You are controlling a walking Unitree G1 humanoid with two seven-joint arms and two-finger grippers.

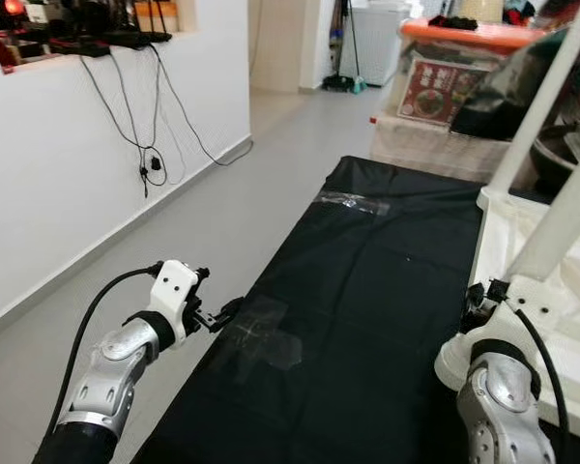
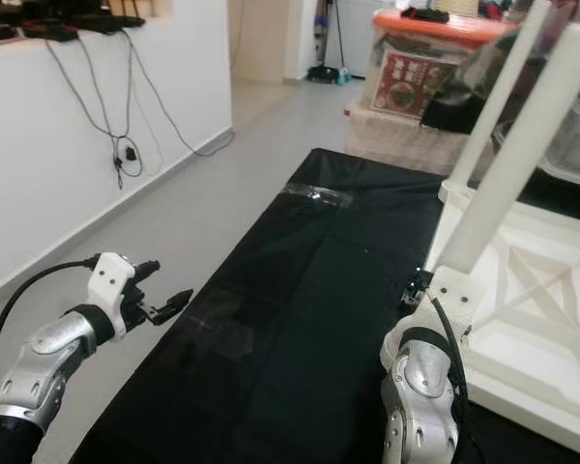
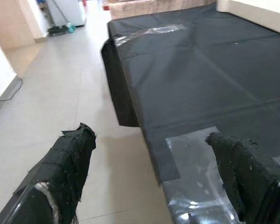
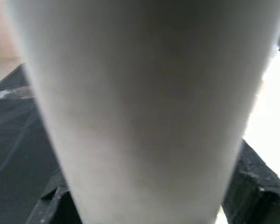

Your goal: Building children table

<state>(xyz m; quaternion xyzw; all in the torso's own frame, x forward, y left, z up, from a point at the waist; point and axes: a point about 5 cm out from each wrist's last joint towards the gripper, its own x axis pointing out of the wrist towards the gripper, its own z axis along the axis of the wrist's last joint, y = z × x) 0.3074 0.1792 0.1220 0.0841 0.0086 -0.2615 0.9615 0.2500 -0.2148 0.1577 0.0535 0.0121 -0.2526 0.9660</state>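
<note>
Upturned children's table [image 2: 522, 319] on cloth [image 1: 367, 290], right; wall [image 1: 68, 164] left.

Left arm [image 1: 111, 372]: silver, rounded metal forearm shell above a black sleeve section; black band at the wrist; white angular wrist housing [image 1: 174, 286] with small dark screw holes. A black cable [image 1: 89, 314] arcs from the housing back along the forearm.

Left gripper [image 3: 154, 172]: two long black fingers [image 3: 67, 163] with rough, textured wrapping, frayed at the edges.

Right arm [image 2: 420, 391]: silver domed forearm shell, black wrist band, white housing, black cable [image 2: 454, 353] looping along its side.
</note>
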